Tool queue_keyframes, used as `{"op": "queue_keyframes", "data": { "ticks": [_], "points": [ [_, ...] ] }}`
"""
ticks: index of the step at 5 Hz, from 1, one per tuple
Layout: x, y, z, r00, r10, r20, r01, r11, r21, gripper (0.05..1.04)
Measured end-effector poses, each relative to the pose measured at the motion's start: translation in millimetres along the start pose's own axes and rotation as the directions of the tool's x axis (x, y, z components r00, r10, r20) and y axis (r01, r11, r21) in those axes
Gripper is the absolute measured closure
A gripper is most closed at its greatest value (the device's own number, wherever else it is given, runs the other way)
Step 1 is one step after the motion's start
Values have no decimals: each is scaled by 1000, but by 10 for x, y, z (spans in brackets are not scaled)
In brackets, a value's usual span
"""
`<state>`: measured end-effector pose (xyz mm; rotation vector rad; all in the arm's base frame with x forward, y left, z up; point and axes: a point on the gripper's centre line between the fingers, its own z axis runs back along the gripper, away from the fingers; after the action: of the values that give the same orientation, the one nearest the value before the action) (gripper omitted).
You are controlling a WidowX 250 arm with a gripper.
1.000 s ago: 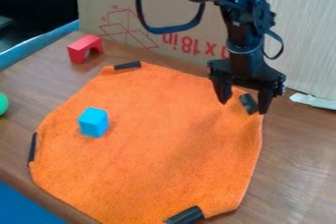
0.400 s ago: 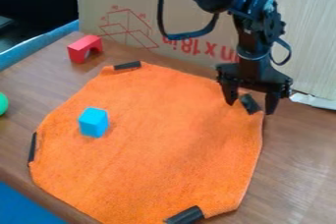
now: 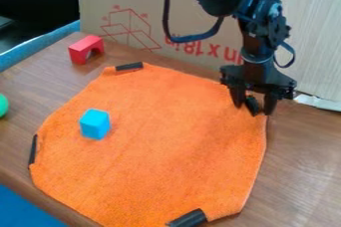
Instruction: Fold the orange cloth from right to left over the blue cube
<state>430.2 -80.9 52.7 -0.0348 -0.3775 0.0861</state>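
The black gripper (image 3: 254,110) hangs down at the right back corner of an orange cloth (image 3: 160,146). Its two fingers stand apart, one on each side of the black clip (image 3: 252,105) at that corner; whether they touch it I cannot tell. On the left half of the cloth sits a light blue block (image 3: 95,124). Other black pieces mark the cloth's edge: one at the back (image 3: 129,66), one at the left (image 3: 33,149) and one at the front (image 3: 188,218). The cloth lies spread flat on the brown table (image 3: 299,171).
A red arch-shaped block (image 3: 86,49) stands on the table behind the cloth at the left. Part of a green round object (image 3: 3,105) shows at the left edge. A tall cardboard panel (image 3: 133,27) rises behind the table, close behind the gripper.
The gripper moved right and slightly down to the cloth's corner, and then its fingers drew closer together around the black clip. The cloth and blocks stayed where they were.
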Motion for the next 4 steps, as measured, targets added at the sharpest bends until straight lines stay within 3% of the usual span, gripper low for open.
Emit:
{"op": "queue_keyframes", "data": {
  "ticks": [1, 2, 3, 4],
  "points": [
    [-57, 22, -43, 1000, -7, -6, 7, 1000, 7, 708],
    [-96, 22, -60, 1000, -20, -9, 20, 1000, 5, 898],
    [-157, -3, -6, 999, -37, -16, 37, 999, -22, 1005],
    [-223, 71, 124, 999, -44, -28, 43, 997, -57, 1030]
  ]
}}
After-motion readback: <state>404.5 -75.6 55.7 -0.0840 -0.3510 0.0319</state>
